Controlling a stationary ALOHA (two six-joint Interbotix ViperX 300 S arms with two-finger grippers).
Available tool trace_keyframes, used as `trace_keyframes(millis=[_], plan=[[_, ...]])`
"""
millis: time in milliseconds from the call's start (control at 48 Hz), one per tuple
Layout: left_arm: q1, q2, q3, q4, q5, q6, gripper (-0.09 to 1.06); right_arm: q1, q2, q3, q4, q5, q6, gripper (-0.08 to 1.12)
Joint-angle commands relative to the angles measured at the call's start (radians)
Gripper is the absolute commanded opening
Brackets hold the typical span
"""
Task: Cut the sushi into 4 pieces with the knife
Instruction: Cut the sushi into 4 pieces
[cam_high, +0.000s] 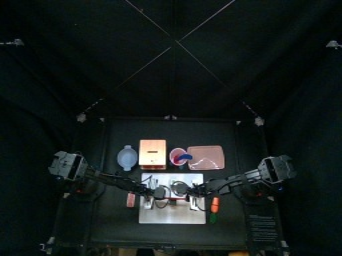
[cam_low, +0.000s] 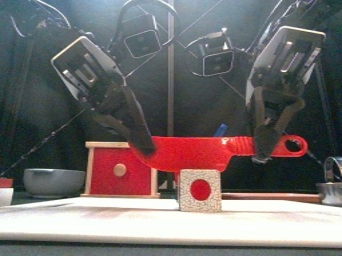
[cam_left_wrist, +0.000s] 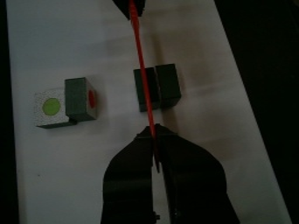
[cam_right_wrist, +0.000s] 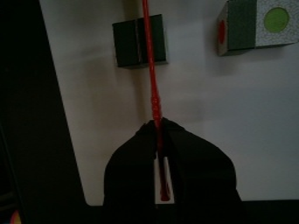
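White board (cam_high: 174, 212), 3 sushi pcs (cam_left_wrist: 167, 83); 1 knife (cam_low: 201, 147)

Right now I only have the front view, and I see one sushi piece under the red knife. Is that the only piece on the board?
Observer: No. The left wrist view shows two more pieces lying on the white board, apart from the dark green block under the red knife.
Operator: Where does the blade cross that block?
Observer: Near its middle, going by the right wrist view.
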Motion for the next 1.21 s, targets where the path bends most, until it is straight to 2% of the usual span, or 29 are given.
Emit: trace_keyframes(millis=[21,354,521,1208], plan=[[-0.015,0.003,-0.006,-0.006,0.003,0.005,0.35,0.003,-0.011,-0.008,0.006,0.003,0.005,0.32],[-0.023,0.006,0.002,-0.012,0.003,0.005,0.35,0.005,-0.008,-0.006,0.006,0.003,0.003,0.32],[-0.028,0.012,0.003,-0.028,0.003,0.005,0.35,0.008,0.002,-0.011,0.006,0.003,0.005,0.32],[-0.037,0.018,0.003,-0.032,0.003,0.005,0.35,0.014,0.012,-0.021,0.012,-0.002,0.005,0.32]])
